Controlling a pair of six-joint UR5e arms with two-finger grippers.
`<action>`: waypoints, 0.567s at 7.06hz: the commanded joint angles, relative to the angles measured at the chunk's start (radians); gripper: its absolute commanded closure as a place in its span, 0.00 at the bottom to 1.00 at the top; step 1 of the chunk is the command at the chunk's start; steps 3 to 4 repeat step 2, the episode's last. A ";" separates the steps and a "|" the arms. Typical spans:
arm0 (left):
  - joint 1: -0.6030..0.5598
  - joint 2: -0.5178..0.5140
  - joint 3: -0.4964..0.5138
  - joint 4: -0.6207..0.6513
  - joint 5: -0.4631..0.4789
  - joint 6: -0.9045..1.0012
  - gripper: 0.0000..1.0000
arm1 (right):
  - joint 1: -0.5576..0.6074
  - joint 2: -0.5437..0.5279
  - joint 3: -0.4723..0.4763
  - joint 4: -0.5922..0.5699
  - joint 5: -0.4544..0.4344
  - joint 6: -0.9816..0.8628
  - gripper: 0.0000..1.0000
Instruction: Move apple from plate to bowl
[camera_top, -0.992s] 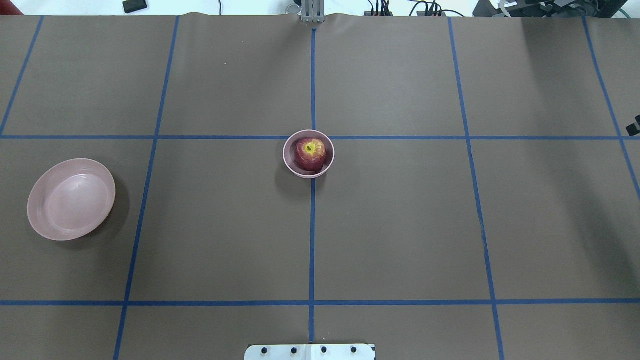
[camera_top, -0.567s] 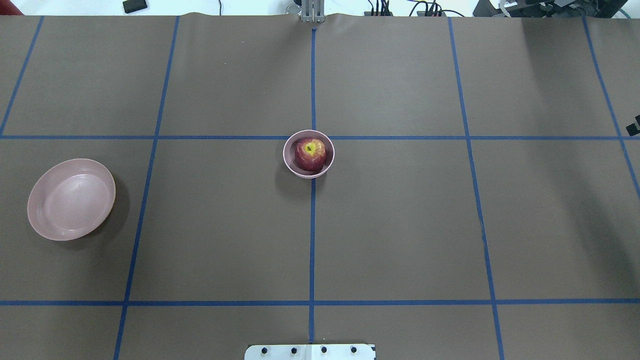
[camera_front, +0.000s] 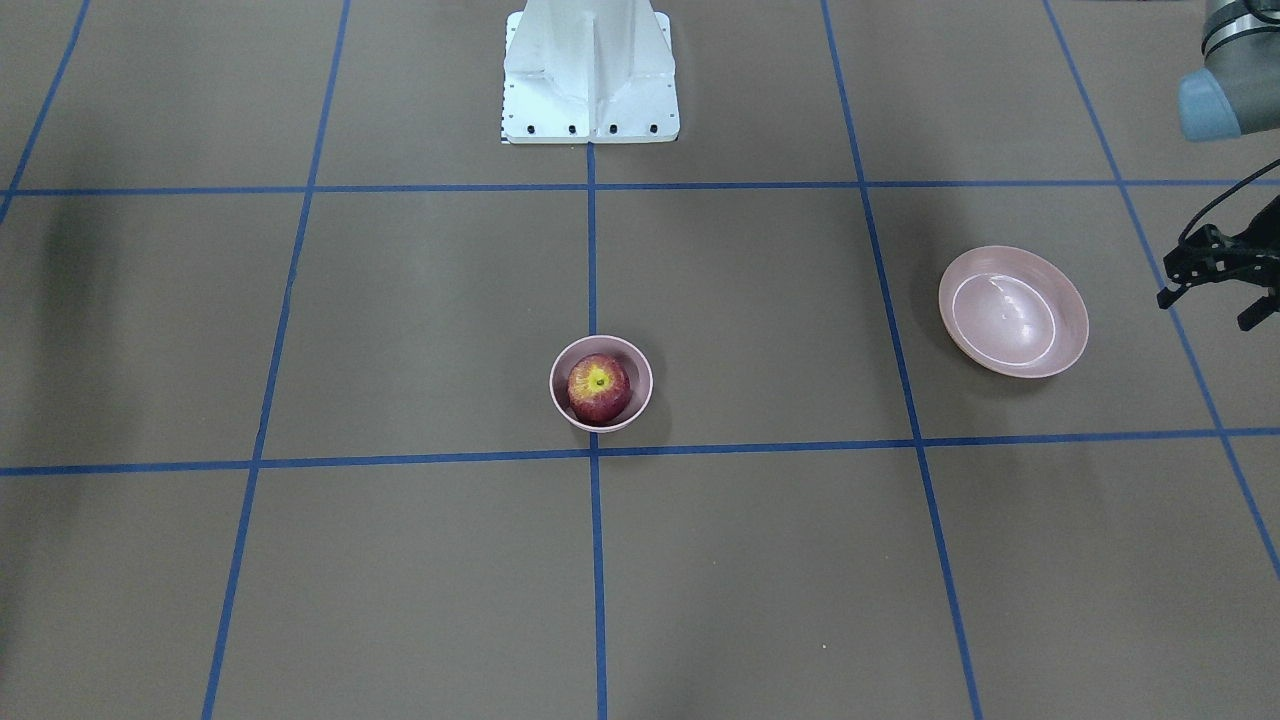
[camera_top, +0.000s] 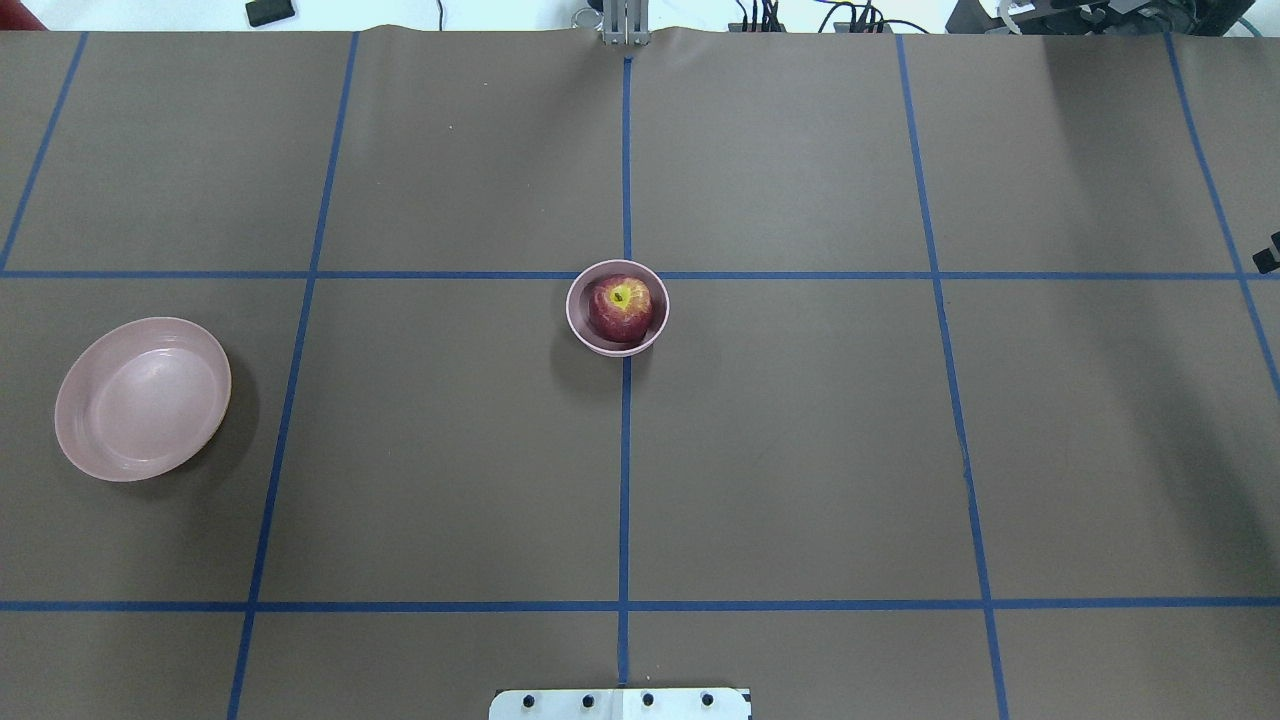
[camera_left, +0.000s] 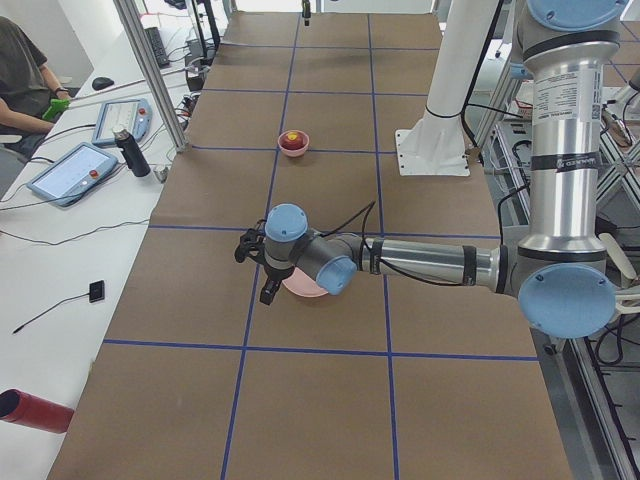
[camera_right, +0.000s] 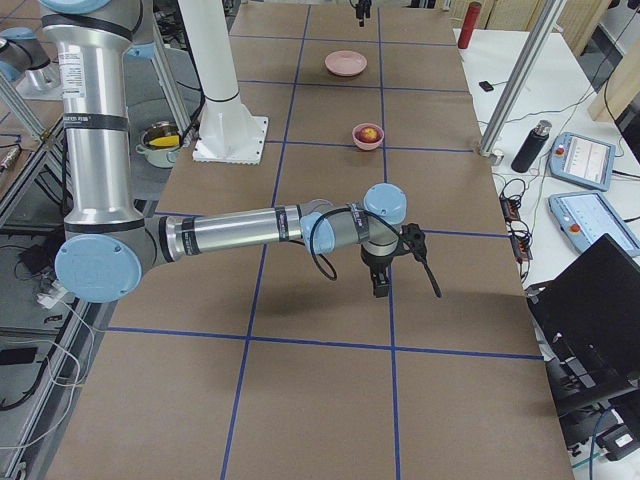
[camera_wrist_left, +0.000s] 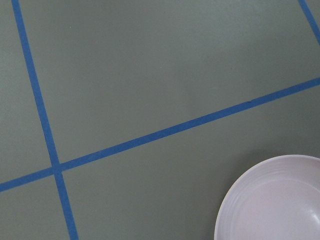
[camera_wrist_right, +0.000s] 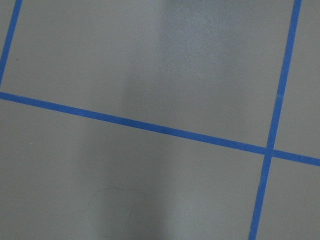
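Note:
The dark red apple (camera_top: 620, 307) sits inside the small deep pink bowl (camera_top: 583, 325) at the table's middle; it also shows in the front-facing view (camera_front: 598, 387). The wide pink plate (camera_top: 140, 398) lies empty at the left. My left gripper (camera_front: 1210, 305) hovers beside the plate on its outer side, jaws apart and empty. The left wrist view shows the plate's rim (camera_wrist_left: 235, 200). My right gripper (camera_right: 383, 285) hangs over bare table far right of the bowl; it is open.
The brown table cover carries a blue tape grid. The robot's white base (camera_front: 590, 70) stands at the near middle edge. Tablets, a bottle and an operator are off the far edge in the left side view.

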 joint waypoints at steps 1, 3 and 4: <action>0.000 -0.001 -0.005 -0.005 -0.001 0.001 0.02 | 0.000 0.001 0.000 -0.002 -0.001 0.000 0.00; -0.001 -0.001 -0.008 -0.006 0.001 0.002 0.02 | 0.000 -0.002 0.000 -0.002 0.002 0.000 0.00; -0.001 -0.001 -0.008 -0.006 0.001 0.002 0.02 | 0.000 -0.002 0.000 -0.002 0.002 0.000 0.00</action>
